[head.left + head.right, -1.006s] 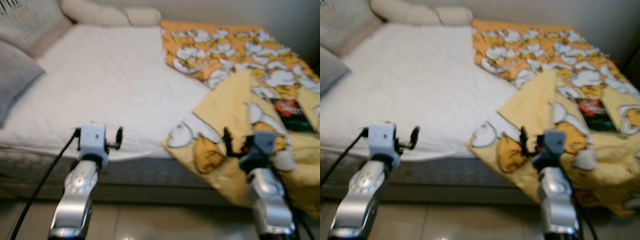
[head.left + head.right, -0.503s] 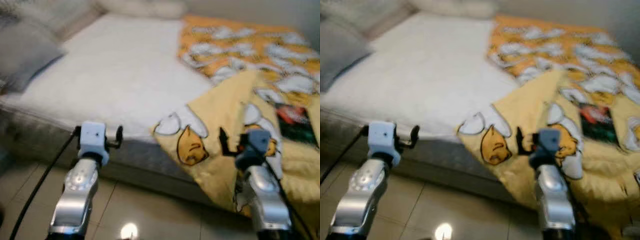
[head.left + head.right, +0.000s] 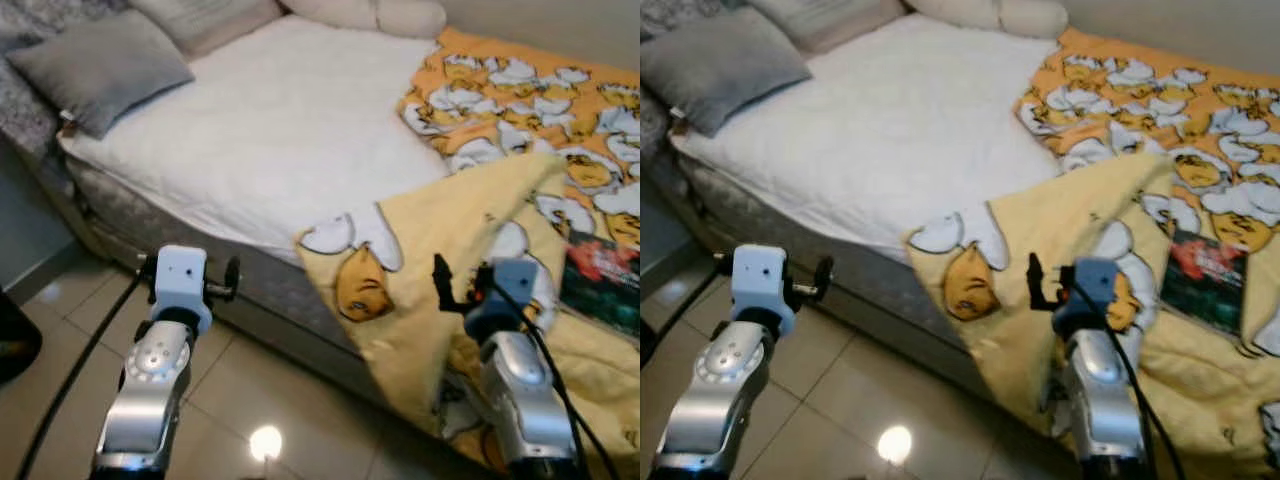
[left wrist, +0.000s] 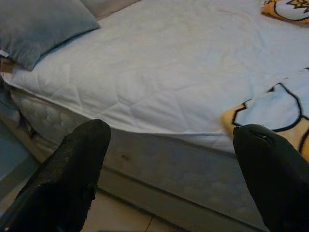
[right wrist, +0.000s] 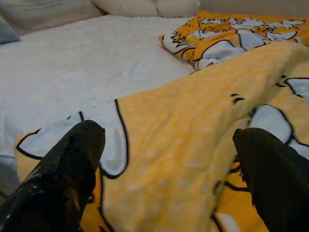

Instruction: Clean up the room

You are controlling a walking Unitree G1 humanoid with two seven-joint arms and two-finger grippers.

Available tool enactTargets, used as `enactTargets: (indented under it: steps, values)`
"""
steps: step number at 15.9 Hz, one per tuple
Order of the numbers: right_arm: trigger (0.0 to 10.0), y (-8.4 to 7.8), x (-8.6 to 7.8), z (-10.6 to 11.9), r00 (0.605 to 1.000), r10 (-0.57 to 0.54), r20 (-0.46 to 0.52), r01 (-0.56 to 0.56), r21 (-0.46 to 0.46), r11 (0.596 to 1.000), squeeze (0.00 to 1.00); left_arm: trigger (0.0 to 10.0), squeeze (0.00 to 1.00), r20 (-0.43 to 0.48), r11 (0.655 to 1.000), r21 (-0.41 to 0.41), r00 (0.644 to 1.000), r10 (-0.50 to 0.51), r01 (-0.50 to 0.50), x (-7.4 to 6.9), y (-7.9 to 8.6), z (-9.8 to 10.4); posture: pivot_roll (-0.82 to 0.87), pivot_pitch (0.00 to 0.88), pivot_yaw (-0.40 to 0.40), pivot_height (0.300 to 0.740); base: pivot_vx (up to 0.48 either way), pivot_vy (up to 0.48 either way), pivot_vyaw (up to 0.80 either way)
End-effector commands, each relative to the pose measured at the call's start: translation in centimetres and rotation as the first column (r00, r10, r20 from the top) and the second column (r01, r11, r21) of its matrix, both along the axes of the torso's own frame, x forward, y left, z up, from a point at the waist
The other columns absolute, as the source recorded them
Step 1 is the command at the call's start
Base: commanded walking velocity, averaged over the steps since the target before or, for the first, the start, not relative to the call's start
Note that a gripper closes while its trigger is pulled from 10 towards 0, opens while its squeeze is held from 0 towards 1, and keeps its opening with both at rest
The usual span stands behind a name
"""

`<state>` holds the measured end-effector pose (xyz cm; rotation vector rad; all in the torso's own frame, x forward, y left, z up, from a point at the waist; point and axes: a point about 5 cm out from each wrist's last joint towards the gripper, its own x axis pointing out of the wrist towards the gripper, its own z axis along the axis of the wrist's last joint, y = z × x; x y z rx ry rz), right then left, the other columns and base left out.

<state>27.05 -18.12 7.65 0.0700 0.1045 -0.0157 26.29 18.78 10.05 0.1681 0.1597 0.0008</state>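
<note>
The yellow cartoon blanket (image 3: 470,230) runs off the right edge of both eye views, and its lower hem is hidden behind the right arm (image 3: 520,390). A dark book (image 3: 1203,278) lies on the blanket; its cover print is too small to read, and in the left eye view the picture's edge cuts it off. The pale pillows (image 3: 380,14) at the head of the bed are cropped by the top edge. A dark object (image 3: 15,345) on the floor at the left edge is mostly out of frame, so its kind cannot be told. In the left wrist view the blanket's corner is partly covered by a black finger (image 4: 277,179).
</note>
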Motion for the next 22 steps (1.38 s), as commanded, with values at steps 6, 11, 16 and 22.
enactTargets:
  steps: [6,11,16,22]
  values:
    - [10.0,-0.3,0.1,0.1,1.000,0.008,-0.001,-0.008,-0.007,1.000,1.00,10.0,1.00,0.017,1.000,0.001,1.000,-0.004,0.004,0.2,-0.2,0.5,-0.01,0.000,0.018,0.740,0.000,-0.480,0.00]
    - [10.0,0.0,-0.1,-0.4,0.998,0.059,-0.014,-0.059,-0.013,0.998,1.00,10.0,1.00,0.013,1.000,-0.002,1.000,-0.007,0.007,0.3,-0.3,0.4,-0.02,0.000,0.017,0.740,0.000,-0.480,0.56]
    - [10.0,0.4,-0.1,-1.0,0.994,0.101,-0.035,-0.101,-0.001,0.995,1.00,10.0,1.00,0.013,1.000,-0.001,1.000,-0.006,0.006,0.3,-0.3,0.3,-0.02,0.000,0.016,0.740,0.000,-0.480,0.77]
    - [10.0,1.3,-0.4,-0.9,0.988,0.149,-0.042,-0.145,0.089,0.985,1.00,10.0,1.00,0.020,1.000,-0.001,1.000,-0.009,0.009,0.3,-0.4,0.4,-0.01,0.000,0.016,0.740,0.000,-0.480,0.51]
